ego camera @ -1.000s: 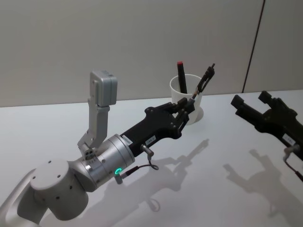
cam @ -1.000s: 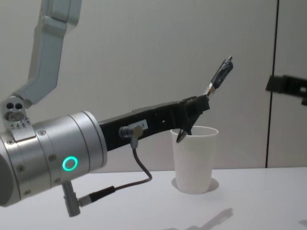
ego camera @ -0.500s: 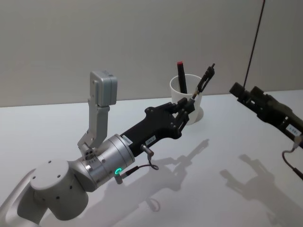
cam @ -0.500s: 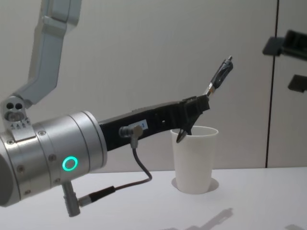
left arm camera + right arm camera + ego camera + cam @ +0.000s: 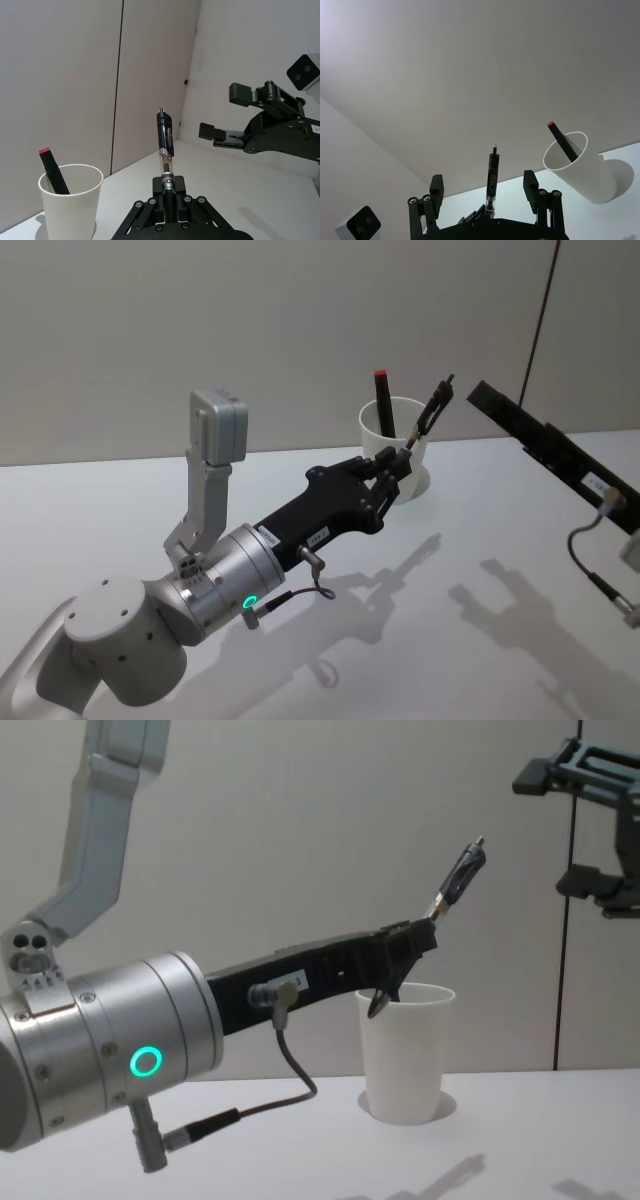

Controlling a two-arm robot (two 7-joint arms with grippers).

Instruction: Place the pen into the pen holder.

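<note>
Left gripper [image 5: 392, 478] sits centre of the head view, fingers closed on the lower end of the pen [image 5: 432, 408]. The pen's long axis is tilted, running from the fingers toward the upper right, clicker end highest. The pen holder [image 5: 403, 1055], a white paper cup, stands upright on the table [image 5: 480, 540] just behind and right of those fingers.

In the chest view the fingertips show above rim height over the right part of the cup's opening and the pen slants up and right above the opening. In the left wrist view the cup is at lower left, clearly apart from the pen shaft. So the pen is not in the cup yet, and the opening lies to one side of the held axis.

My read is that the next move turns on bringing the right gripper in to take hold of the pen before the left lets go.

A red-capped marker [image 5: 383, 400] already leans in the cup and takes up part of the opening, so it could get bumped.

The left arm is far nearer. The right gripper [image 5: 222, 112] hangs high at the upper right of the chest view, fingers spread wide, holding nothing, well apart from the cup.

Hard to make out:
- The pen's writing tip is buried between the left fingers.
- I can't tell whether that tip is over the rim or just short of it.
- The cup's inside is hidden.
- The right arm is cut off at the frame edge.
</note>
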